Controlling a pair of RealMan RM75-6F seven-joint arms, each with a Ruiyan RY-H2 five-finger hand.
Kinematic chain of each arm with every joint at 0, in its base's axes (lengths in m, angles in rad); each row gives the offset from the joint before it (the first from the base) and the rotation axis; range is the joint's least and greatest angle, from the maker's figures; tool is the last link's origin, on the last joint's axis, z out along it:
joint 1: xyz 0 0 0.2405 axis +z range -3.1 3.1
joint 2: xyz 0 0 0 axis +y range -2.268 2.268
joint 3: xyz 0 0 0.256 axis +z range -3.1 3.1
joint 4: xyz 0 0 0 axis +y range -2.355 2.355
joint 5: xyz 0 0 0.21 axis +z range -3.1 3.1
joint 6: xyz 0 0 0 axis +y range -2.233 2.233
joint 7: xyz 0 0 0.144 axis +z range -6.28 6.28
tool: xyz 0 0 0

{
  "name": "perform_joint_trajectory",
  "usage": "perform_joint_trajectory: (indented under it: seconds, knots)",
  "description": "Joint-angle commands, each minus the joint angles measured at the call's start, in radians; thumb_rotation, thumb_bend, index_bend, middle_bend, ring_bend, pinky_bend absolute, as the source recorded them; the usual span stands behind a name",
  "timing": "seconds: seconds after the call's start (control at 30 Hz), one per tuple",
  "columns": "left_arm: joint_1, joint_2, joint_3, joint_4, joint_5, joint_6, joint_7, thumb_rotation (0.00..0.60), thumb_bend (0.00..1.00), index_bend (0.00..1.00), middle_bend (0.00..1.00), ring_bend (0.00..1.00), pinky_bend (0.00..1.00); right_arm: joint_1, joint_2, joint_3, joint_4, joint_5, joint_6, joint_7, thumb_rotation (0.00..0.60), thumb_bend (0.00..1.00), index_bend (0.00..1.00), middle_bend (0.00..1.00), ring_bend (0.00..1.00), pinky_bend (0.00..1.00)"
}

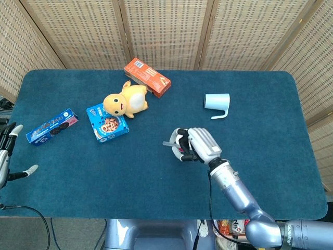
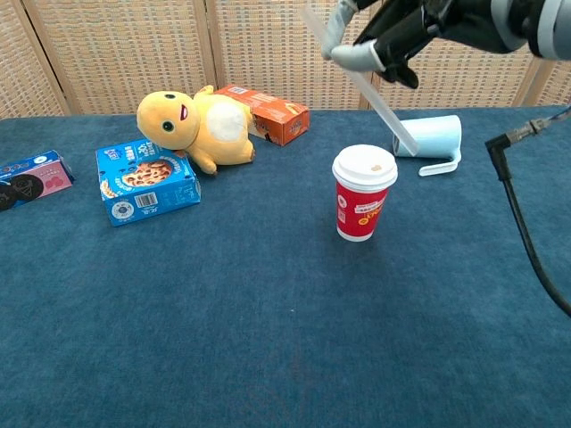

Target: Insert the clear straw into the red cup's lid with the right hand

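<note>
- Because the clear straw (image 2: 364, 78) must drop into the lid, the right hand (image 2: 401, 25) clamps it high above the red cup (image 2: 363, 193), tilted, lower end aimed down.
- While idle, the left hand (image 1: 6, 156) sits at the table edge, fingers seemingly apart, holding nothing.
- One straw, one red cup, one blue mug (image 2: 431, 140), three boxes, one plush.

My head view looks steeply down on the whole tabletop (image 1: 260, 172); my chest view looks low across its middle
</note>
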Motion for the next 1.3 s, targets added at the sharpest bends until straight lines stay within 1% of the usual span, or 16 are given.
perform_joint_trajectory:
  seconds: [0.03, 0.1, 0.2, 0.33, 0.53, 0.83, 1.3]
  knots:
    - [-0.001, 0.0, 0.0, 0.0, -0.001, -0.001, 0.001, 0.6, 0.0, 0.0, 0.0, 0.0, 0.0, 0.028, 0.026, 0.065, 0.023, 0.09, -0.036, 0.089, 0.6, 0.54, 0.71, 0.9, 0.75, 0.76]
    - [-0.001, 0.0, 0.0, -0.002, 0.0, -0.003, 0.002, 0.6, 0.0, 0.0, 0.0, 0.0, 0.0, 0.036, 0.012, 0.08, 0.052, 0.126, -0.037, 0.131, 0.6, 0.54, 0.71, 0.9, 0.75, 0.76]
    - [-0.001, 0.0, 0.0, -0.001, 0.0, -0.002, 0.002, 0.6, 0.0, 0.0, 0.0, 0.0, 0.0, 0.042, -0.011, 0.09, 0.083, 0.151, -0.041, 0.179, 0.6, 0.54, 0.71, 0.9, 0.75, 0.76]
    - [-0.002, 0.0, -0.001, 0.0, -0.004, -0.004, 0.001, 0.6, 0.0, 0.0, 0.0, 0.0, 0.0, 0.042, -0.048, 0.1, 0.118, 0.156, -0.037, 0.246, 0.6, 0.54, 0.71, 0.9, 0.75, 0.76]
    - [-0.003, 0.0, -0.002, 0.0, -0.005, -0.005, 0.002, 0.6, 0.0, 0.0, 0.0, 0.0, 0.0, 0.051, -0.096, 0.105, 0.158, 0.154, -0.033, 0.303, 0.6, 0.55, 0.71, 0.9, 0.75, 0.76]
    - [-0.004, 0.001, -0.003, 0.001, -0.008, -0.008, -0.001, 0.6, 0.0, 0.0, 0.0, 0.0, 0.0, 0.061, -0.131, 0.099, 0.183, 0.142, -0.015, 0.318, 0.6, 0.56, 0.71, 0.9, 0.75, 0.76]
    - [-0.005, 0.001, -0.003, 0.001, -0.009, -0.01, -0.003, 0.6, 0.0, 0.0, 0.0, 0.0, 0.0, 0.051, -0.136, 0.075, 0.213, 0.116, -0.023, 0.329, 0.6, 0.56, 0.71, 0.9, 0.75, 0.76]
